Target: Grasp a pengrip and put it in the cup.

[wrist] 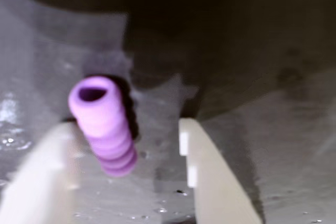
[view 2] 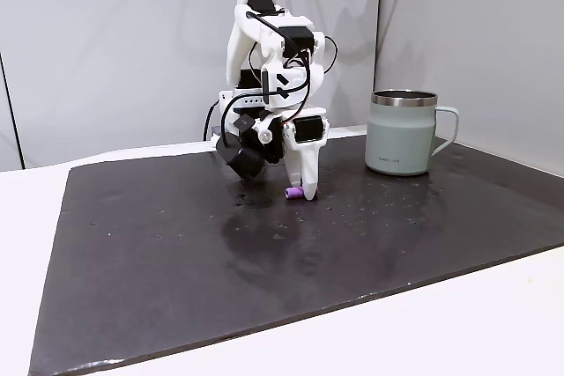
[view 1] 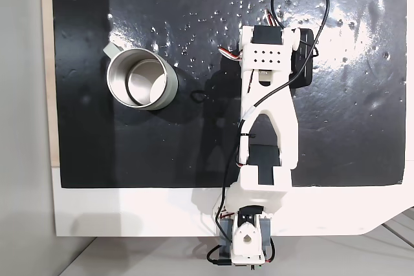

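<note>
The purple ribbed pengrip (wrist: 102,127) lies on the black mat between the fingers of my gripper (wrist: 125,125). It touches the left finger (wrist: 44,174), and a clear gap separates it from the right finger (wrist: 207,169), so the gripper is open. In a fixed view from the side, the gripper (view 2: 300,189) reaches down to the mat, with the pengrip (view 2: 293,193) at its tip. The cup (view 2: 401,134) stands upright to the right of the arm, handle pointing right. From above, the cup (view 1: 141,82) sits left of the arm (view 1: 265,95), with nothing showing inside it.
A black mat (view 1: 349,134) with scattered shiny droplets covers the white table (view 1: 129,214). The arm's base (view 1: 246,240) sits at the table's near edge. A black cable (view 1: 304,4) loops above the arm. A pale wall stands behind the table.
</note>
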`<control>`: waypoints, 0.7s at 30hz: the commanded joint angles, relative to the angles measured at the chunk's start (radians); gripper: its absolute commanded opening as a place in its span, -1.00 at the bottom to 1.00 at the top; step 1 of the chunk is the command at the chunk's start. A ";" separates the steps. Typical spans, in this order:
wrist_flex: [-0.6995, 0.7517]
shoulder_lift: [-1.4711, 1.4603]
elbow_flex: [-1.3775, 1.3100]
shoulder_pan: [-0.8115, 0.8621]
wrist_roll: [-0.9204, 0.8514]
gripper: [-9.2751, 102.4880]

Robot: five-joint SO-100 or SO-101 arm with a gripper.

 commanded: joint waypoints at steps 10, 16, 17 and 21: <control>0.006 0.009 0.000 -0.006 -0.005 -0.83; 0.140 0.109 -0.117 -0.002 -0.002 -0.83; 0.164 0.129 -0.137 0.000 -0.002 -0.83; 0.250 0.215 -0.195 0.000 0.000 -0.83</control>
